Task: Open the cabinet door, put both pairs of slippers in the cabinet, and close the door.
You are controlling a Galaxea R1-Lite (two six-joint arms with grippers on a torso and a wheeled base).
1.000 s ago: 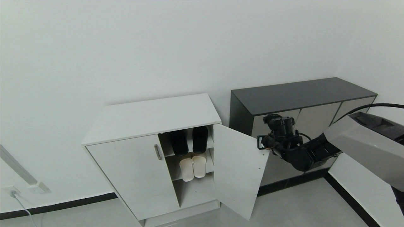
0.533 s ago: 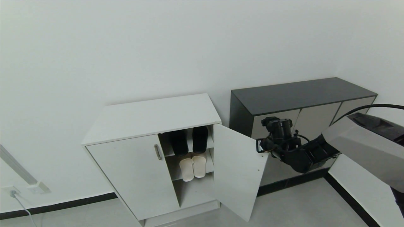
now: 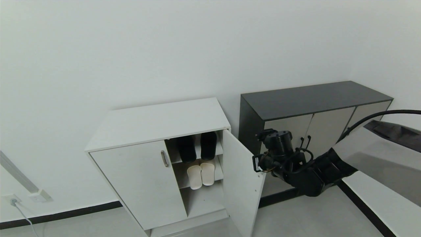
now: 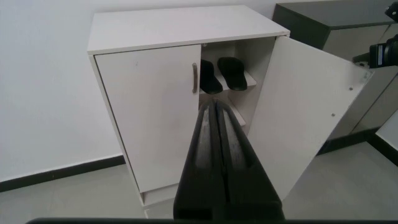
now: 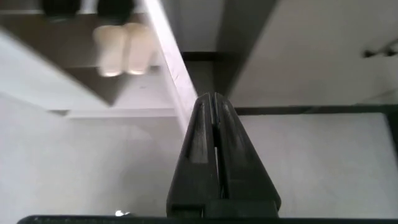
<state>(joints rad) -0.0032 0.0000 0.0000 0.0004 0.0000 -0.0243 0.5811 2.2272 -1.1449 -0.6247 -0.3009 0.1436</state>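
White slippers and black slippers sit inside the cabinet, whose door stands half open. The right pincer, pressed together, is at the door's free edge. The left pincer is pressed together too. A glancing push could slip off the edge and leave the door ajar.

The floor carries a white cabinet set against the wall, with a dark-topped sideboard just beside it to the right. Inside the white cabinet, the upper shelf bears a pair of black slippers lying side by side. The middle shelf bears a pair of white slippers, also side by side.
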